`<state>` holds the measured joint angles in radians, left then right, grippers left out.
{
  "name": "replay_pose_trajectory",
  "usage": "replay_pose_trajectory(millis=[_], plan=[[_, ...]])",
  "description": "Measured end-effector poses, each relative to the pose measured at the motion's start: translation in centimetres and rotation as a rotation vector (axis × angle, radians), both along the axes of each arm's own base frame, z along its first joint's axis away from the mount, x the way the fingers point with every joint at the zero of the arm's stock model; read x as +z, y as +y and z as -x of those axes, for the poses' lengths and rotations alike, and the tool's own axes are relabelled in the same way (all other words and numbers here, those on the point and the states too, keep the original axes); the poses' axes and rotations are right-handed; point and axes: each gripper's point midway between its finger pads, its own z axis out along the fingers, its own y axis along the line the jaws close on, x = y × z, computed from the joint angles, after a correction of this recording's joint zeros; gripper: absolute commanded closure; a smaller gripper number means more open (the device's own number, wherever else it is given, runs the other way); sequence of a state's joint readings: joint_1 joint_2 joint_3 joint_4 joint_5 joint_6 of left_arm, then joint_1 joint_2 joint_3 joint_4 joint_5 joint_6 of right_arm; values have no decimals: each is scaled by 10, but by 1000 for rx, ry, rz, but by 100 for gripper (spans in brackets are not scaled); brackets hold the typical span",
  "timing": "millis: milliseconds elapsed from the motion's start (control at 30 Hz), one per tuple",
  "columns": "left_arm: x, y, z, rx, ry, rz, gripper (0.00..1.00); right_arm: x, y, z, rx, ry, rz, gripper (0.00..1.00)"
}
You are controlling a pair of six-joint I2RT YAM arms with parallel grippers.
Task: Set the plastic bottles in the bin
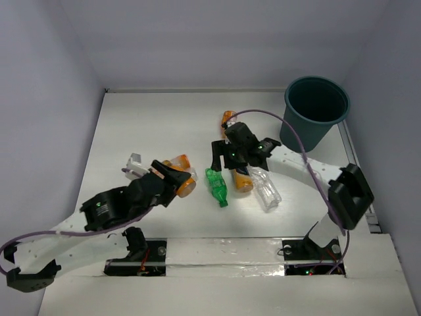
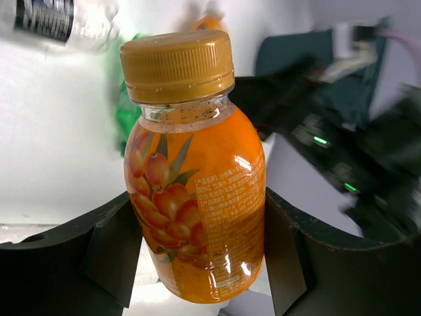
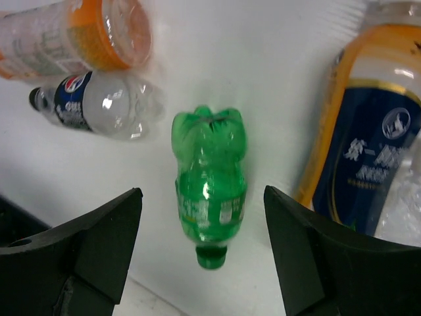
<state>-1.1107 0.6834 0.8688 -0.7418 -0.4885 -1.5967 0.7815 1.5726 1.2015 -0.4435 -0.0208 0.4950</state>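
My left gripper (image 1: 176,179) is shut on an orange bottle (image 2: 194,191) with an orange cap, one finger on each side of its body; the bottle also shows in the top view (image 1: 187,186). My right gripper (image 3: 202,194) is open and hovers over a green bottle (image 3: 209,187) that lies between its jaws, untouched. In the top view the right gripper (image 1: 222,160) is just behind the green bottle (image 1: 216,186). The dark teal bin (image 1: 316,108) stands at the back right, apart from both grippers.
A second orange bottle (image 1: 179,161) and a clear bottle (image 1: 135,161) lie by the left gripper. An orange bottle with a dark blue label (image 1: 243,179) and a clear bottle (image 1: 266,189) lie right of the green one. Another orange bottle (image 1: 228,118) lies behind the right gripper.
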Motion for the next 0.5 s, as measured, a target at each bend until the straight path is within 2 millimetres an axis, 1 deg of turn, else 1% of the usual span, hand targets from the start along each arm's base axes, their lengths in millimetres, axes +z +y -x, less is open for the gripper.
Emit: replay_pose_trajectory(millis=[133,233,367,467,500], plan=[[38,28,-2,27,-105,-16,53,-21,16,-22,-20,17,57,20],[65,39,-6,37,-175,-52,53,-41,26,-31,-23,37,98,20],[102,50,-13,49,-268,-95,53,-68,33,-28,-12,83,145,20],[121,57,-16,51,-329,-132,53,-85,40,-19,6,119,179,23],[126,59,-17,51,-343,-141,53,-89,44,-15,14,130,188,27]])
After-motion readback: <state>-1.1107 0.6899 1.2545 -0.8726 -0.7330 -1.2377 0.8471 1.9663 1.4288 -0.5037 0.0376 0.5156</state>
